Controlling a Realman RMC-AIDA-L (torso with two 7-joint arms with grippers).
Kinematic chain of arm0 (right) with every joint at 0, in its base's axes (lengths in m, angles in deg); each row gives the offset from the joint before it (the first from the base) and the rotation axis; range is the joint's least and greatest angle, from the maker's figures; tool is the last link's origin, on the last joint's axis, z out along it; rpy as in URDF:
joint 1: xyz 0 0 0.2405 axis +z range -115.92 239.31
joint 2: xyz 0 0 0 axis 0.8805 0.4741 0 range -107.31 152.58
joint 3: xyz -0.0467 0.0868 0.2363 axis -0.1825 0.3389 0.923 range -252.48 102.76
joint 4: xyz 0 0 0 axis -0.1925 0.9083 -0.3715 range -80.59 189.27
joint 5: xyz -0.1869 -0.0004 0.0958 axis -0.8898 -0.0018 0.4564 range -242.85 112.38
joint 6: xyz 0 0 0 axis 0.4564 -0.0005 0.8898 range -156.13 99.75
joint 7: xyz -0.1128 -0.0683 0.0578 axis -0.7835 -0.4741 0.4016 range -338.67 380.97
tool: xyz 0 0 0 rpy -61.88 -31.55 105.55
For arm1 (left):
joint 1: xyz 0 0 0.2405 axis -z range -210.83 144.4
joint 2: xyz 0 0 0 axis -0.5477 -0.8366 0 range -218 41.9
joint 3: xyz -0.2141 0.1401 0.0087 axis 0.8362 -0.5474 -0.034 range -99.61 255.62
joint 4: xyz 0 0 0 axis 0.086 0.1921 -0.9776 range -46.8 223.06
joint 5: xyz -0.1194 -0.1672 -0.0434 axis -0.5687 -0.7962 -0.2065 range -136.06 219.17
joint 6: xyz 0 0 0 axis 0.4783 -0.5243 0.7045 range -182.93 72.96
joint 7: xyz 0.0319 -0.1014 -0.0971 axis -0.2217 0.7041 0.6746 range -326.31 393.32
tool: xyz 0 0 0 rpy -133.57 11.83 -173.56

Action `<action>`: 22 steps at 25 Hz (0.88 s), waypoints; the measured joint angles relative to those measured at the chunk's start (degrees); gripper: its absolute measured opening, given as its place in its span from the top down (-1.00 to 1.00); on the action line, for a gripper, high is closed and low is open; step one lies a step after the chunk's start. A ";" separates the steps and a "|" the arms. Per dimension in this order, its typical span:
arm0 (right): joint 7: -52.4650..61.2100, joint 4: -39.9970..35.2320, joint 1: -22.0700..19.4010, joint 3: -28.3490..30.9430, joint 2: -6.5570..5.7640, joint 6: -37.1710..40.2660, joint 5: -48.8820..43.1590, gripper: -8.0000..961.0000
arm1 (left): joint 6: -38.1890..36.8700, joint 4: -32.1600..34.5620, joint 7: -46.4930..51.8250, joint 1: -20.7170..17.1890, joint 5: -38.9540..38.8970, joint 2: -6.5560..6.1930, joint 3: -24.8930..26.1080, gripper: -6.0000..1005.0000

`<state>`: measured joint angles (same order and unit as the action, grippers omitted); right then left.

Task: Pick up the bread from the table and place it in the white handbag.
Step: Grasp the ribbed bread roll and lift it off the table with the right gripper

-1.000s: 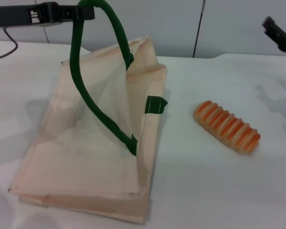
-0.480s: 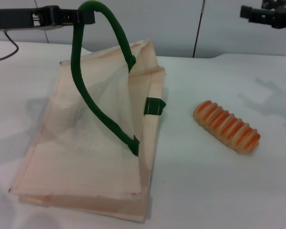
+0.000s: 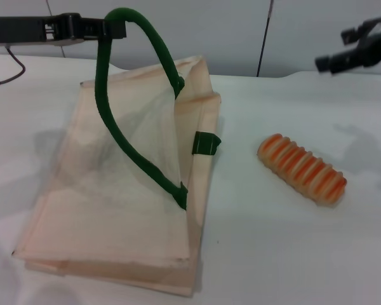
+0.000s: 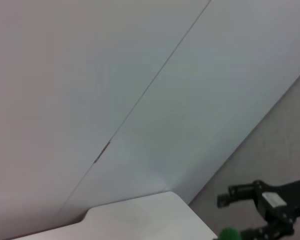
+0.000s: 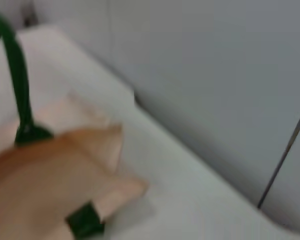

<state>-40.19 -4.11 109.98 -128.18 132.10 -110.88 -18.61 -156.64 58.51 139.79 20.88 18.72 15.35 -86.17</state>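
Head view. Cream handbag (image 3: 124, 184) lying on the white table (image 3: 292, 254), left of centre, one green rope handle (image 3: 117, 89) pulled up into a tall loop so the near panel lifts and the mouth gapes toward the right. Left gripper (image 3: 105, 27) at far left, high above the bag, clamped on the top of that loop. Bread (image 3: 301, 168) flat on the table, right of the bag, well apart from it, untouched. Right gripper (image 3: 343, 54) up at far right, in the air beyond the bread, nothing in it; fingers open.

Left wrist view. Mostly wall and a far table corner. Tip of green handle (image 4: 229, 234) at the edge; the dark arm (image 4: 270, 200) farther off probably the right one.

Right wrist view. Bag's far corner (image 5: 65, 165), green tab (image 5: 85, 221) and raised handle (image 5: 15, 75) in sight; no bread in view.

Risks, as judgement: bread rolling or skidding under an off-centre pinch across its ridges; soft bag mouth sagging shut if the handle slips, so the loaf lands on the panel instead of inside.
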 joint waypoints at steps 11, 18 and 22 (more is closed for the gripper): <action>2.52 0.53 4.66 -1.35 4.54 -3.94 -14.59 -0.85 | 0.31 0.02 0.23 -0.17 0.00 0.00 0.00 0.75; 5.19 4.56 5.97 -1.95 6.10 -3.29 -17.87 -0.85 | 0.42 0.13 0.34 0.02 0.00 0.07 0.00 0.75; 6.63 8.72 6.79 -2.58 6.01 -0.84 -18.95 -0.85 | 0.50 0.04 0.83 0.02 -0.01 0.18 0.00 0.75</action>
<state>-33.56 4.60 116.77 -130.76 138.11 -111.72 -37.55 -156.14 58.55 140.62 20.90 18.71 15.53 -86.17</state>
